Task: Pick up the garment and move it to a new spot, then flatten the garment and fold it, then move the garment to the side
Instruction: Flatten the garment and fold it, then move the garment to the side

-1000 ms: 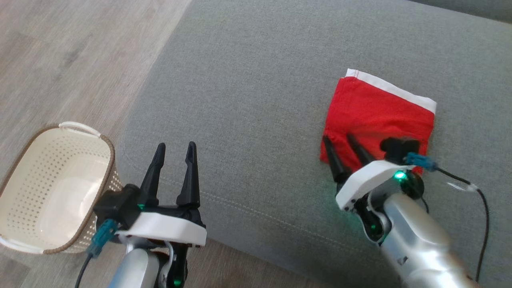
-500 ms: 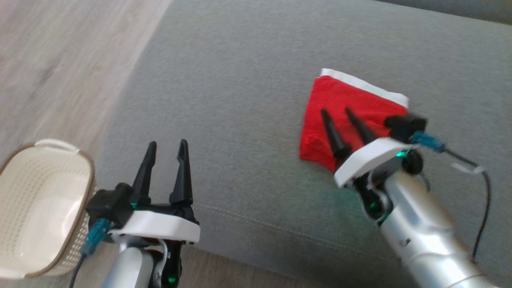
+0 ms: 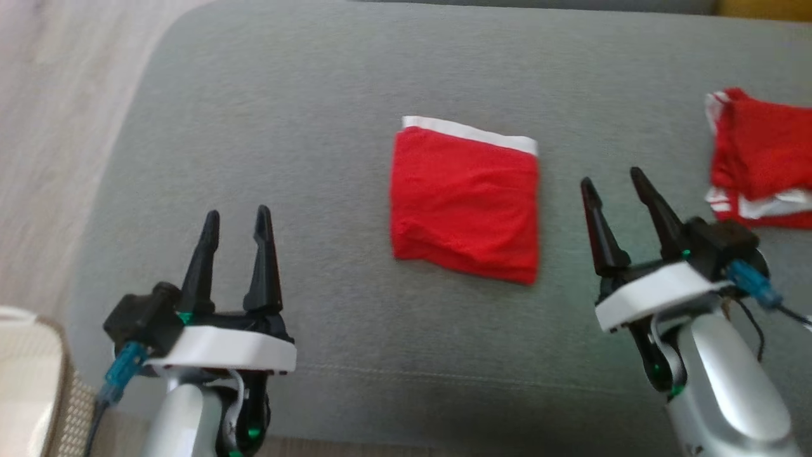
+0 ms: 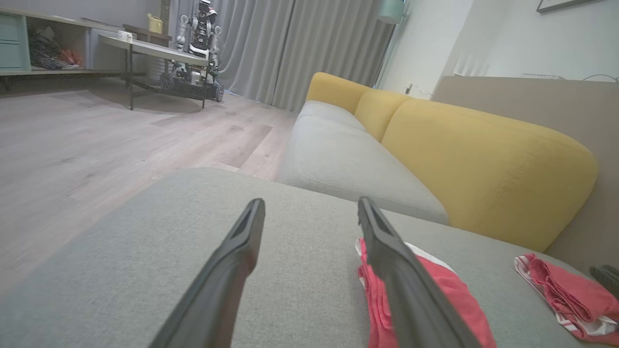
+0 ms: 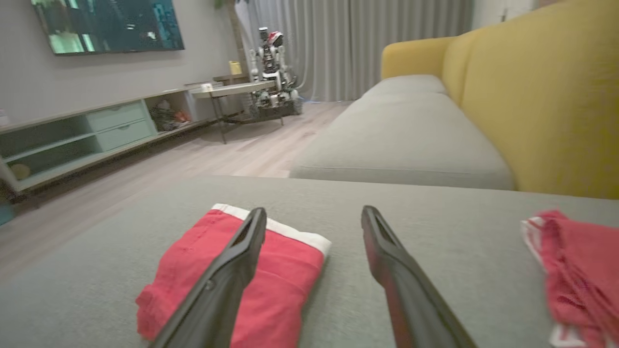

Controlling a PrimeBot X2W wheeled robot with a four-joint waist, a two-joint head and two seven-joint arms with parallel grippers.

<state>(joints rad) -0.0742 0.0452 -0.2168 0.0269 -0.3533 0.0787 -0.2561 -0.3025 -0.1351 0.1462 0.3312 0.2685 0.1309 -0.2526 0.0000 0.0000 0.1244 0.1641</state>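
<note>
Both hands released, nothing held. Left hand (image 3: 236,219) hovers over the near-left part of the grey cushion (image 3: 304,114), fingers apart, well clear of the cloth. Right hand (image 3: 612,184) also has its fingers apart, just right of the garment (image 3: 465,206), not touching it. The garment is red, folded into a rough rectangle with a white band along the far edge, and lies flat mid-cushion between the two hands. Its near-left corner is slightly bunched. A second red-and-white pile (image 3: 755,158) sits farther right on the same cushion, apart from the folded one. Perforated cream basket (image 3: 28,374) at the near-left corner, beside the cushion. Behind the cushion, a yellow backrest (image 4: 483,159).
</note>
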